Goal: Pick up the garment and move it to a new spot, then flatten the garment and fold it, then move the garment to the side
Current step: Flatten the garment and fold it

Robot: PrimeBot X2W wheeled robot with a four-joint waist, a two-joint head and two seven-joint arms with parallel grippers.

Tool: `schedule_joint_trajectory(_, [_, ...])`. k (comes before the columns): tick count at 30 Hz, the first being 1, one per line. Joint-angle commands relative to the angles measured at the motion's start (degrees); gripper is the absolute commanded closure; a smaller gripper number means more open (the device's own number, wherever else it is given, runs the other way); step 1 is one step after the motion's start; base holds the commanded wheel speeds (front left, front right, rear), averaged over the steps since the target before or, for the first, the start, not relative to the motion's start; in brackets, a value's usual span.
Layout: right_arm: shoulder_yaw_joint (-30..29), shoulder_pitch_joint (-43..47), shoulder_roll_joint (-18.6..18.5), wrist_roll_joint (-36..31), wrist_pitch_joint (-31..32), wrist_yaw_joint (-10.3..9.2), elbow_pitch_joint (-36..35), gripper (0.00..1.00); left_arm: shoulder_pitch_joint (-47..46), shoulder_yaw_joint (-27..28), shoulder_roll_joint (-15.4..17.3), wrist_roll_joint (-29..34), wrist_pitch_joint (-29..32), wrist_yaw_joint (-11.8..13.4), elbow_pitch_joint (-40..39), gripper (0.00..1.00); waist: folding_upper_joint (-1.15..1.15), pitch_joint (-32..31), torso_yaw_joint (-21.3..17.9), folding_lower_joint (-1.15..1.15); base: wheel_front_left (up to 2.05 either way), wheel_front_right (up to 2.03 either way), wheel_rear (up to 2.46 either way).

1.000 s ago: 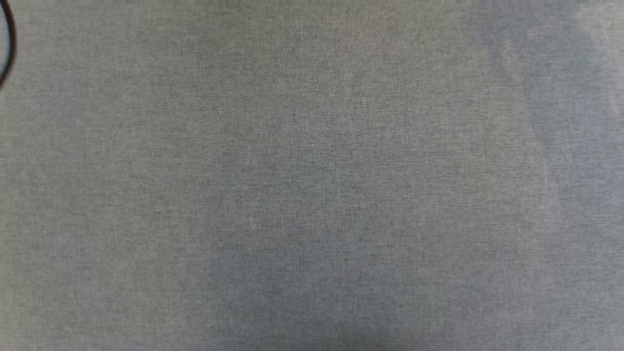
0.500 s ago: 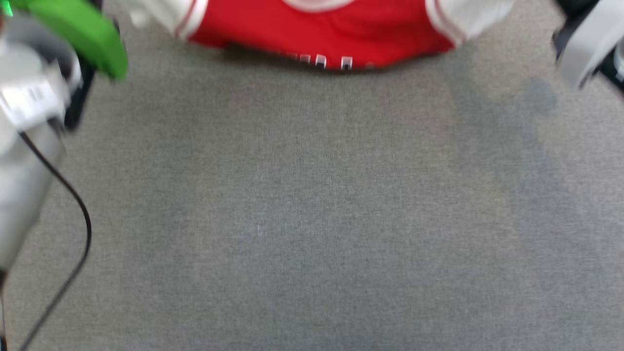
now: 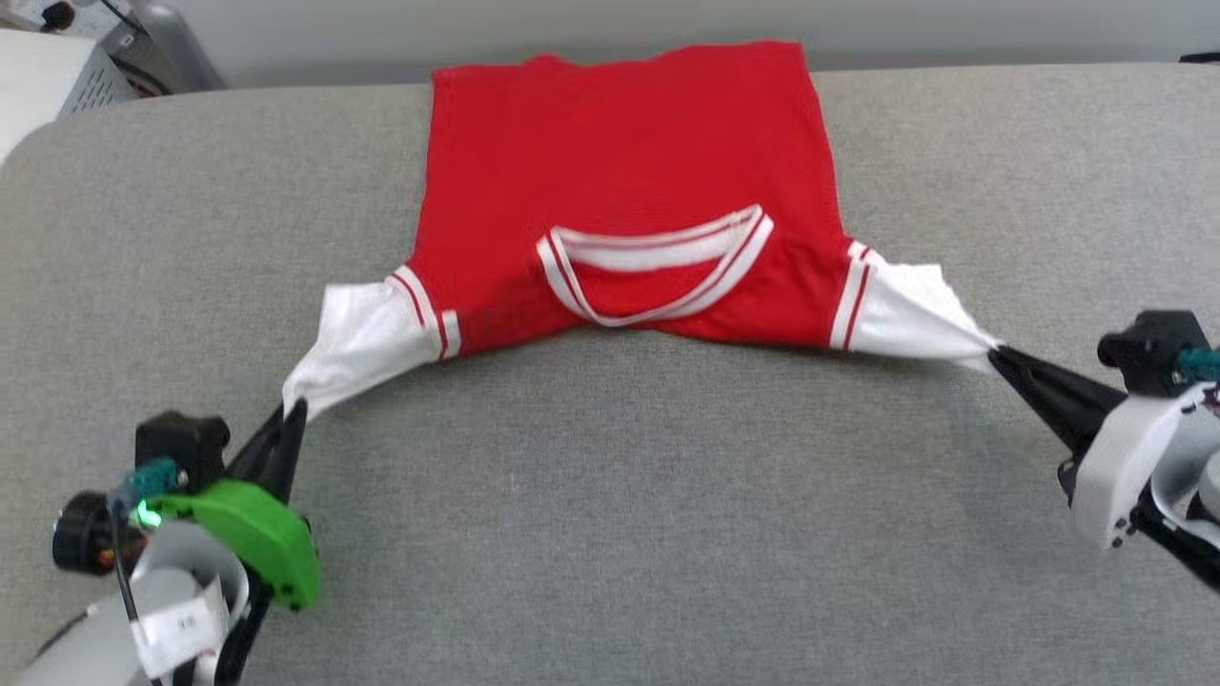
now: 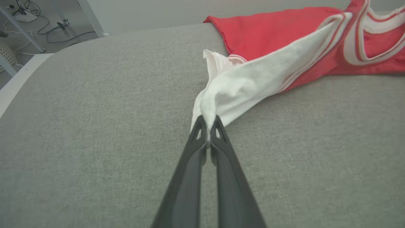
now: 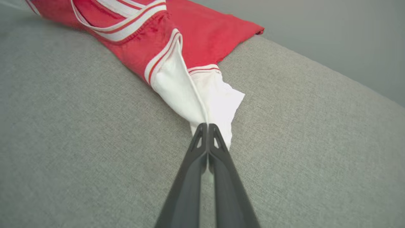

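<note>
The garment (image 3: 620, 152), a red jersey with white sleeves and a striped collar, lies spread on the grey surface with its collar toward me and its hem at the far edge. No lettering shows on the upturned side. My left gripper (image 3: 294, 408) is shut on the tip of the left white sleeve (image 4: 240, 85), which is pulled out to the lower left. On the other side, my right gripper (image 3: 993, 353) is shut on the tip of the right white sleeve (image 5: 196, 95), stretched out to the right. Both sleeves look taut.
The grey padded surface (image 3: 610, 524) stretches wide in front of the jersey. Its far edge runs just behind the hem. A white box and cables (image 3: 57, 57) stand beyond the far left corner; table legs and wires (image 4: 28, 22) lie on the floor there.
The head camera has tilted up, from bare grey surface to the whole jersey and both grippers. The arms themselves moved too.
</note>
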Motion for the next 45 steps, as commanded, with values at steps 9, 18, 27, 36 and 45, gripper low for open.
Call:
schedule_joint_trajectory(9, [-13.7,20.4,-0.4,-2.8,-0.5,-0.04,-1.2,1.00,14.3,4.1,-0.1,-1.3,-0.3,4.2,-3.6,1.00,0.00,-3.8,0.4,0.01,0.00,0.00,0.00])
schedule_joint_trajectory(18, [-24.9,38.4,-1.1,-2.5,1.2,-0.04,-5.1,1.00,23.6,6.3,-1.1,-0.8,-0.3,5.3,-5.0,1.00,0.00,-5.6,1.2,0.01,0.00,0.00,0.00])
schedule_joint_trajectory(27, [-30.9,47.3,0.1,-2.9,7.0,-0.04,-8.4,1.00,24.4,6.6,-2.4,1.0,-0.3,6.1,-6.2,1.00,0.00,-4.9,2.6,0.01,0.00,0.00,0.00])
schedule_joint_trajectory(36, [-41.0,45.3,-2.1,-6.5,12.9,-0.04,-14.1,0.00,23.0,7.1,-2.9,3.9,-0.3,8.0,-10.7,1.00,0.00,-3.7,3.7,0.01,0.00,0.00,0.00])
schedule_joint_trajectory(45, [-56.2,33.3,-5.4,-9.7,19.5,-0.04,-22.0,0.00,18.4,7.6,-3.7,8.3,-0.3,10.2,-16.5,1.00,0.00,2.5,7.6,0.01,0.00,0.00,0.00])
